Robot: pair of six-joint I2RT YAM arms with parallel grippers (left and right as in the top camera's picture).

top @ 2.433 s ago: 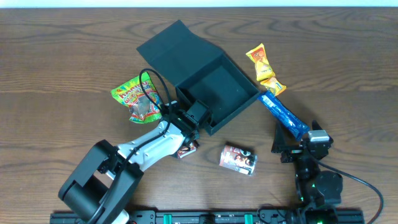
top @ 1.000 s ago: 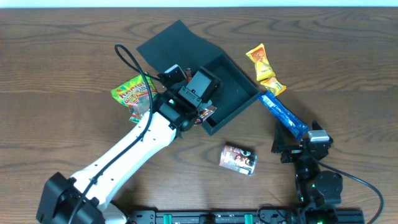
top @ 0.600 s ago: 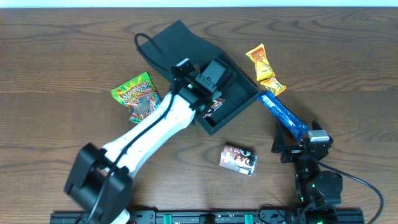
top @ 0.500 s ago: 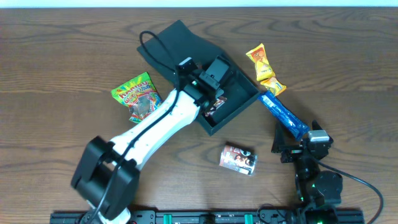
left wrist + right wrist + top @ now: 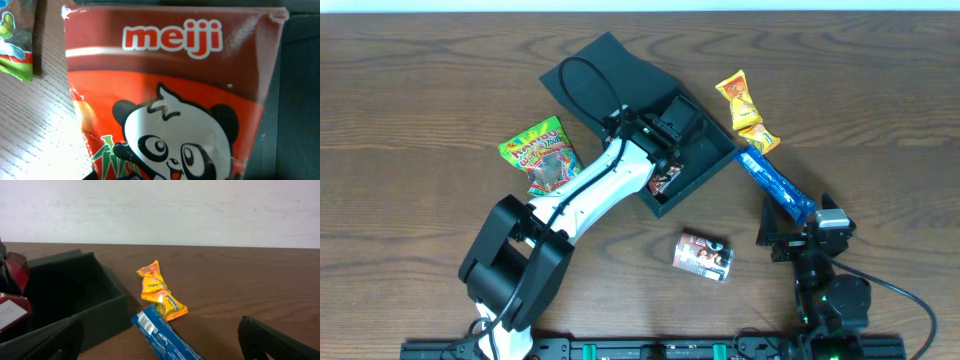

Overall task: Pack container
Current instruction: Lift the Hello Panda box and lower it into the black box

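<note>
— What just changed?

— My left gripper (image 5: 666,165) has carried the Meiji panda packet (image 5: 170,100) up off the table (image 5: 410,90) and over the container (image 5: 705,176). The jaws are narrow and pinch it.

— Where's the box?

— Mid-table, with its flap lid (image 5: 605,70) thrown back. It's square, stiff, matte dark card. The packet is glossy, worn red card and hangs above the near corner, so I think release comes next. My right gripper (image 5: 798,232) rests spread wide, holding nothing.
</note>
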